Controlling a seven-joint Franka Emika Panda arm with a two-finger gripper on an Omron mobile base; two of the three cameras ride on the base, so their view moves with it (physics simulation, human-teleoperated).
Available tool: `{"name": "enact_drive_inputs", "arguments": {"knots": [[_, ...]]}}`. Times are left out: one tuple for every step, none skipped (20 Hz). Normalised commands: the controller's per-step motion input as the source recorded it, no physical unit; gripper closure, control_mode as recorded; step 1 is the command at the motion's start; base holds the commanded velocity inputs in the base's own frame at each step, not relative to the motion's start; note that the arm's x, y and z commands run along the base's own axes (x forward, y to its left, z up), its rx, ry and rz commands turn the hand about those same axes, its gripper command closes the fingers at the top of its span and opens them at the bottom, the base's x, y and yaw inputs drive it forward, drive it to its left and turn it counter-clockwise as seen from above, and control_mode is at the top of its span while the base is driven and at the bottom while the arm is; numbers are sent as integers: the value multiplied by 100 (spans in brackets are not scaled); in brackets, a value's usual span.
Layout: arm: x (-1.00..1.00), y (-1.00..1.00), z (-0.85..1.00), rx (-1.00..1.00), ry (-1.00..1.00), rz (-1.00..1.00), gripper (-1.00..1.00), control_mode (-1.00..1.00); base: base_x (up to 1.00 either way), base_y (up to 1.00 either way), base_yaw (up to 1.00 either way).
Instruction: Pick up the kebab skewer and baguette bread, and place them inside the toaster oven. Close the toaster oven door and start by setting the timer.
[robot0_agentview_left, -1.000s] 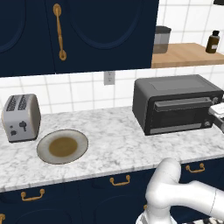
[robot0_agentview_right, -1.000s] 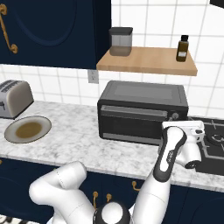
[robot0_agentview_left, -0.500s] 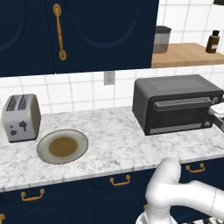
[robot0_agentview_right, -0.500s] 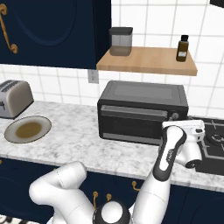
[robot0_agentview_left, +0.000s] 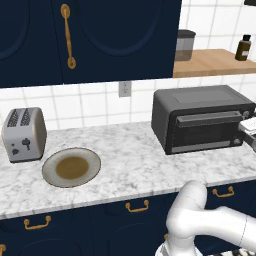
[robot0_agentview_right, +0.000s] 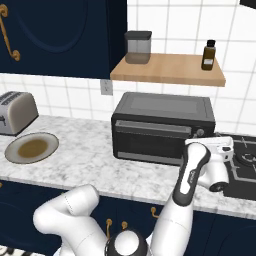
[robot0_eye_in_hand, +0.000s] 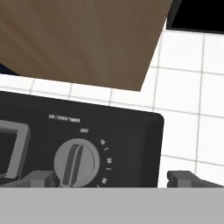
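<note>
The toaster oven (robot0_agentview_right: 163, 128) timer knob (robot0_eye_in_hand: 76, 162) sits just ahead of the wide-open gripper (robot0_eye_in_hand: 114, 178), under the wooden shelf (robot0_eye_in_hand: 83, 39).

arm (robot0_agentview_right: 190, 175): raised, bent forward | gripper (robot0_eye_in_hand: 113, 178): level, points ahead | jaws: spread wide, nothing between them

Light is even and bright, rendered without glare or hard highlights. No clear shadows sit under the toaster oven (robot0_agentview_left: 205, 119) or beneath the plate (robot0_agentview_left: 71, 166) on the marble counter (robot0_agentview_left: 130, 165). The base views are sharp edge to edge (no visible lens distortion). The hand view is softer, its timer knob (robot0_eye_in_hand: 76, 162) lettering slightly blurred.
</note>
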Motion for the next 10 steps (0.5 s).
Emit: {"name": "enact_drive_inputs", "arguments": {"knots": [[0, -26, 38, 0, 0, -7, -100, -100, 0, 0, 0], [0, -34, 40, 0, 0, -7, -100, -100, 0, 0, 0], [0, -36, 42, 0, 0, -6, -100, -100, 0, 0, 0], [0, -44, 46, 0, 0, -6, -100, -100, 0, 0, 0], [-22, -44, 49, 0, 0, -6, -100, -100, 0, 0, 0], [-5, -39, 39, 0, 0, -5, -100, -100, 0, 0, 0], [-22, -34, 49, 0, 0, -3, -100, -100, 0, 0, 0], [-6, -27, 49, 2, 0, -1, -100, -100, 0, 0, 0], [-11, -21, 53, 2, 0, -1, -100, -100, 0, 0, 0], [-6, -31, 52, 3, 0, -1, -100, -100, 0, 0, 0]]}}
